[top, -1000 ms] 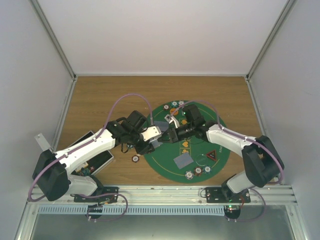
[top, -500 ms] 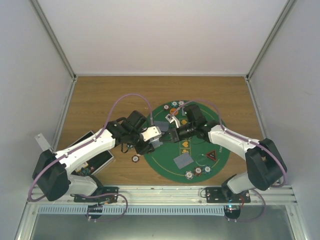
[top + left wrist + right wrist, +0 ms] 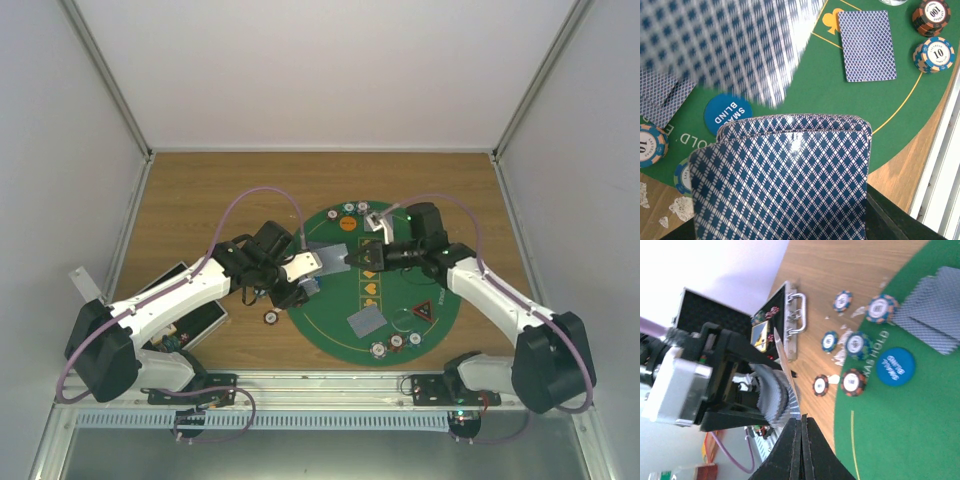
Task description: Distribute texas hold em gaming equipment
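Holding coloured pieces (image 3: 766, 315), open black case (image 3: 791, 325) beside green mat (image 3: 900, 430).

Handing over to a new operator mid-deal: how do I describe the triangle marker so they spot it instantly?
Start at the round green mat. On its near right part lies the triangle marker. It is the only three-cornered piece, red and black, among round chips and a flat grey card.
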{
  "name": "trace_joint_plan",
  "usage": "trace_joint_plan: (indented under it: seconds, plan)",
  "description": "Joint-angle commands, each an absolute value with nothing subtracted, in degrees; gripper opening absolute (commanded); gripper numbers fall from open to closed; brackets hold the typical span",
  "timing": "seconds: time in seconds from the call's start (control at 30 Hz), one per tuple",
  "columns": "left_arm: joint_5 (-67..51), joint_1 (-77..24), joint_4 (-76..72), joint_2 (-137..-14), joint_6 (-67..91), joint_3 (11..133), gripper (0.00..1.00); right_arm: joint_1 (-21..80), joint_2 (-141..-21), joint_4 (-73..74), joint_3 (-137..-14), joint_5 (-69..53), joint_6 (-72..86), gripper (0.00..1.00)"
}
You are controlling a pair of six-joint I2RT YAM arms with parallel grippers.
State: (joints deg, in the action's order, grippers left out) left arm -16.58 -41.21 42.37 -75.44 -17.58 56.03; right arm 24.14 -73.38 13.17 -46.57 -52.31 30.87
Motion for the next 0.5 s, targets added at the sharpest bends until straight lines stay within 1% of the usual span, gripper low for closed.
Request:
trace_joint_plan:
  seconds: [0.0, 0.23, 0.43, 0.47]
  plan:
    - [-16.47, -41.25, 41.03, -74.97, -18.11, 57.55, 0.53, 18.92, -71.02, 18.94, -45.38, -50.81, 30.57, 0.01]
    - [-16.18, -40.4, 40.69, -75.09, -18.14, 57.45, 0.53, 7.7, -70.77, 25.3, -46.33, -46.3, 28.57, 0.01]
    - [-15.49, -40.0, 40.08, -75.71, -17.85, 57.74, 0.53, 0.96, -80.61, 27.58, -50.68, -43.62, 24.13, 0.01]
    - [-15.38, -39.99, 40.29, -75.55, -17.6, 57.86, 0.53, -1.55, -81.73, 27.83, -51.25, -43.67, 23.68, 0.01]
